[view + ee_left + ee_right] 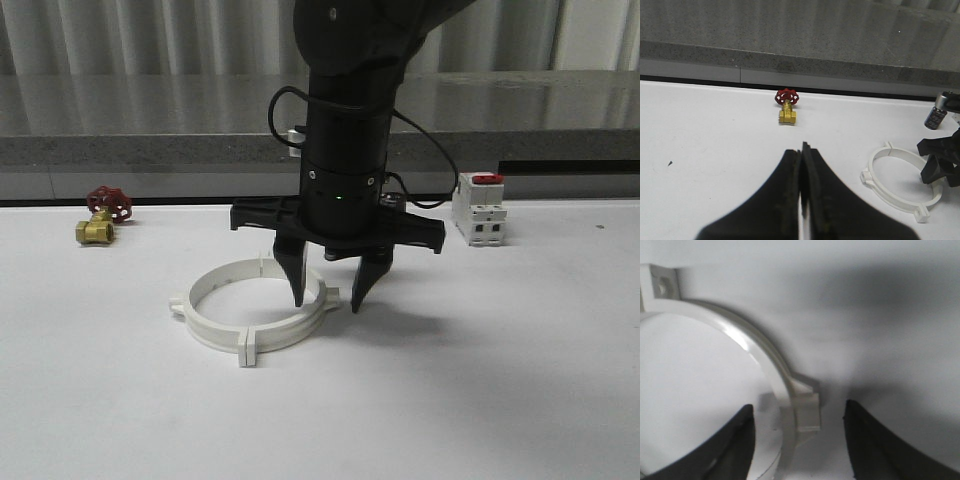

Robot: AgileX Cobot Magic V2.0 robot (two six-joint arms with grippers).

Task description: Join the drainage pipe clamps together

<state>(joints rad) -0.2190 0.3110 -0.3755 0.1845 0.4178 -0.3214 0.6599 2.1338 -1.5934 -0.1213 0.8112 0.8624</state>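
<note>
The two white drainage pipe clamps [215, 330] lie flat on the white table as one ring, their end tabs [248, 352] meeting at the front and at the back. My right gripper [327, 305] points straight down over the ring's right side and is open. One finger is inside the ring and the other outside. In the right wrist view the ring wall [755, 347] and its small outer lug [807, 412] sit between the spread fingers of the right gripper [799, 407], untouched. My left gripper [802, 147] is shut on nothing, well left of the ring [897, 201].
A brass valve with a red handwheel [102, 215] [787, 106] lies at the back left. A white switch with a red top [479, 208] stands at the back right. A grey stone ledge [150, 150] runs along the table's far edge.
</note>
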